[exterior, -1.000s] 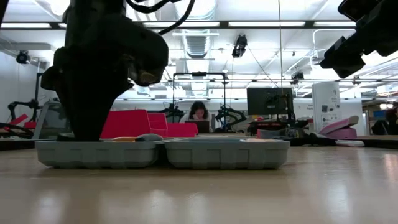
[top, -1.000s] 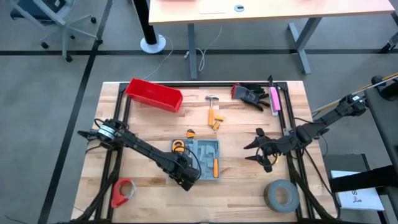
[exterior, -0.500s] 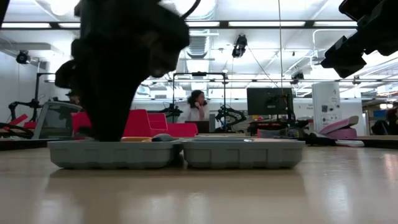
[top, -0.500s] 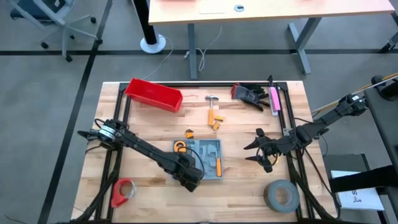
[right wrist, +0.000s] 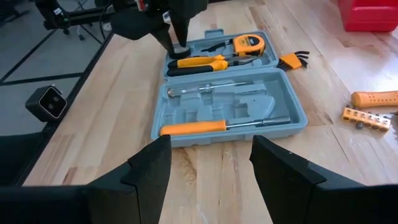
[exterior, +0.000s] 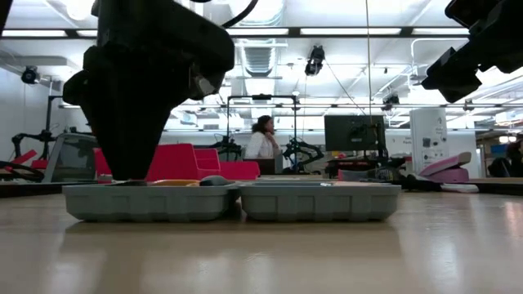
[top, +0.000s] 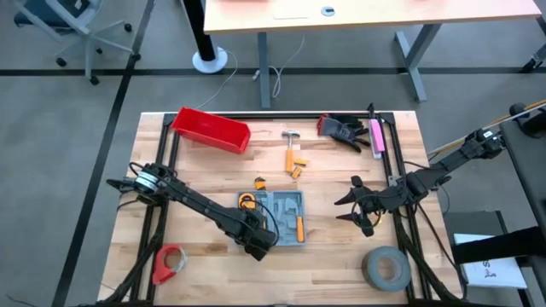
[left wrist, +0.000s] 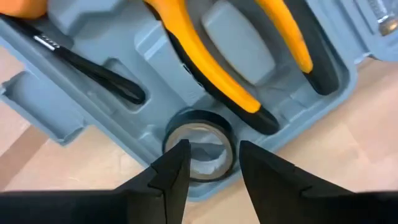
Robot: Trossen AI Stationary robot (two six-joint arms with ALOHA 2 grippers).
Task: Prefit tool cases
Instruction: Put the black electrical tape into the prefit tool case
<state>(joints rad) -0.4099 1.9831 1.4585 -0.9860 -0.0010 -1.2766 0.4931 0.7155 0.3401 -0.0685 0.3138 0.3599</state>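
Two spread left fingers point(left wrist: 177, 171) astride a tape roll point(left wrist: 199, 146) in the tool case point(top: 281, 217), unseen overhead; right fingers point(right wrist: 152, 165) spread.

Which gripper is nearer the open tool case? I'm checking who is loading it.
Left. The left gripper hovers at the tool case, over a small tape roll in its corner. The right gripper waits beside it, well clear.

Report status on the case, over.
Left gripper open over a tape roll seated in the tool case. Right gripper open, waiting beside. Nothing blocking.
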